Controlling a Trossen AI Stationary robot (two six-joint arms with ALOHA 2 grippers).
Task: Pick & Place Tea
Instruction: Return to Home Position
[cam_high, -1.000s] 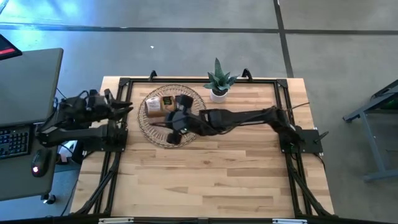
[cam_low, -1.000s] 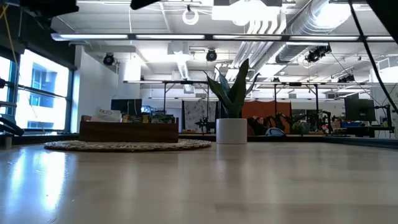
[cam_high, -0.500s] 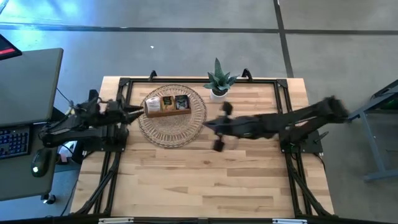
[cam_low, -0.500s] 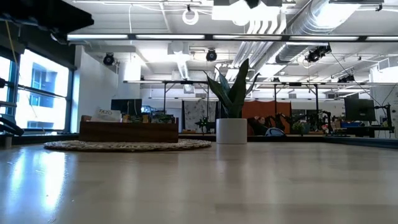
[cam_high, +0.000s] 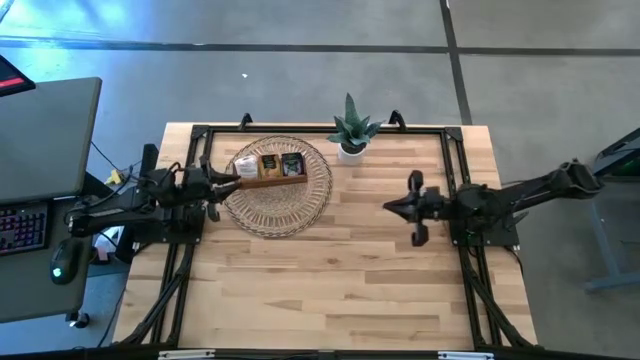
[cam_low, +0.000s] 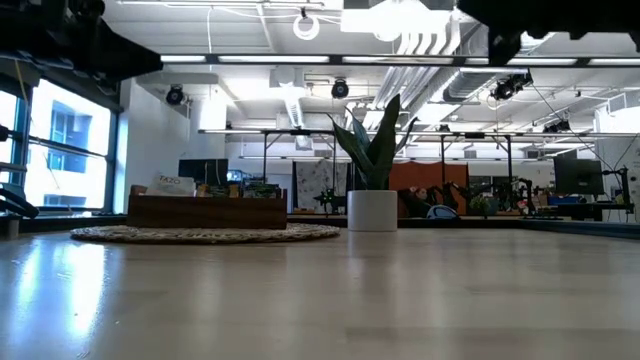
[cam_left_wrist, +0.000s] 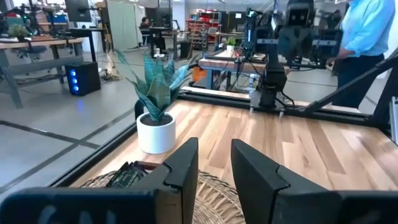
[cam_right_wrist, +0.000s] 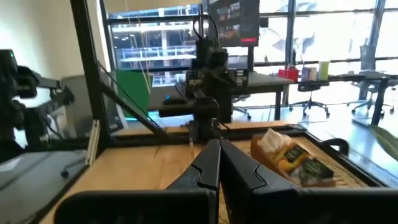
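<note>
an open-plan robotics lab: beyond the desk (cam_high: 330, 270) stand framed workbenches (cam_low: 470, 150), monitors (cam_low: 575, 178) and office chairs (cam_right_wrist: 314, 93); above it hang bare ducts (cam_low: 480, 50) and strip lights (cam_low: 300, 62); concrete floor (cam_high: 300, 80) surrounds it.

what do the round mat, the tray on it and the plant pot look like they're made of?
Round mat: woven natural fibre, likely rattan or seagrass; the open coiled weave shows, matte tan.
Tray: wood by the look, dark brown, with smooth flat walls and low sheen.
Plant pot: white and smooth, probably glazed ceramic, though plastic cannot be excluded.
</note>
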